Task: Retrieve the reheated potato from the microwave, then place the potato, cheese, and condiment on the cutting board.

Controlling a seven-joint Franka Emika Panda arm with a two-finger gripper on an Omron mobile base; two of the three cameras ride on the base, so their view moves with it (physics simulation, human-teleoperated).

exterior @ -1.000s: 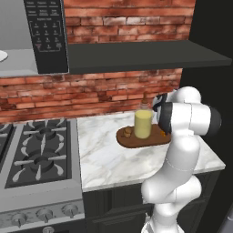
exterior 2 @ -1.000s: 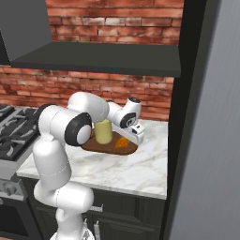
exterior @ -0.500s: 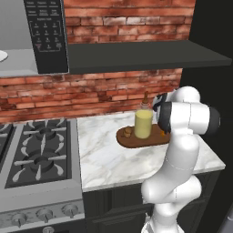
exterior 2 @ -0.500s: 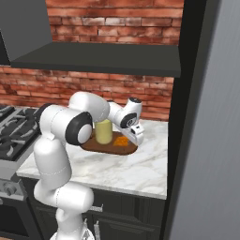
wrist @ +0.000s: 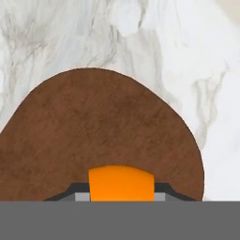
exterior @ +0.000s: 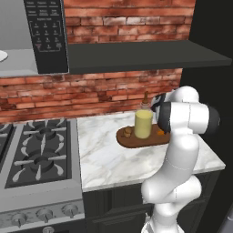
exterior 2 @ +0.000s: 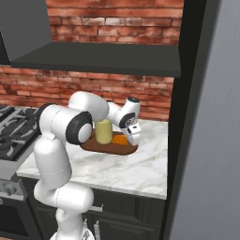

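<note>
Gripper (exterior 2: 133, 139) clenched on the cheese (wrist: 121, 183) just over the cutting board (wrist: 101, 136). Letting go here risks a tumble against the condiment (exterior 2: 104, 131) close beside it.

— Walls? Red brick (exterior: 118, 20) behind white marble counter (exterior: 113, 161).
— Left side? Black gas stove (exterior: 38, 152), knobs along front. Dark shelf (exterior: 141, 54) overhead, dark cabinets (exterior 2: 126, 211) below.
</note>
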